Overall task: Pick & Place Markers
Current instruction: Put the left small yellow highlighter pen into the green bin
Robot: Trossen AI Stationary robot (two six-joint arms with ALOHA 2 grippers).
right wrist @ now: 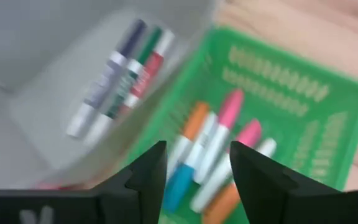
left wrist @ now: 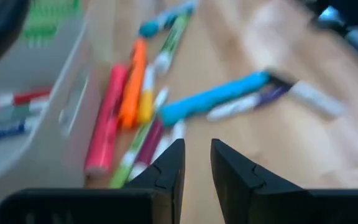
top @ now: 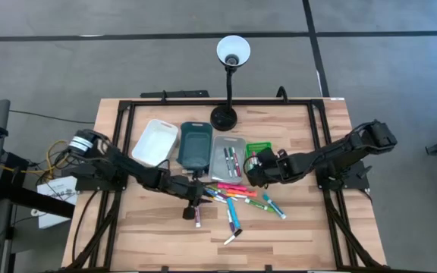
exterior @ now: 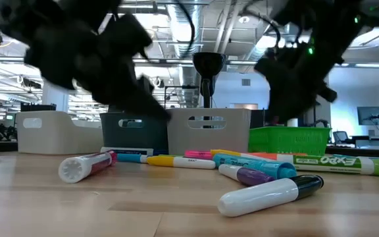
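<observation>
Several markers point(top: 237, 199) lie loose on the wooden table, near its middle. My left gripper point(top: 198, 196) hovers low at the left end of this pile. Its fingers point(left wrist: 196, 163) stand a narrow gap apart with nothing between them, pointing toward a blue marker point(left wrist: 213, 99). My right gripper point(top: 250, 173) is open over the green tray point(right wrist: 303, 93), where several markers point(right wrist: 219, 149) lie. It holds nothing. The grey tray point(right wrist: 55, 93) beside it holds three markers point(right wrist: 120, 74).
A white tray point(top: 155, 142) and a dark teal tray point(top: 196, 144) stand left of the grey one point(top: 217, 161), all in a row at the back. A black desk lamp point(top: 224, 117) stands behind them. The near part of the table point(top: 294, 243) is bare wood.
</observation>
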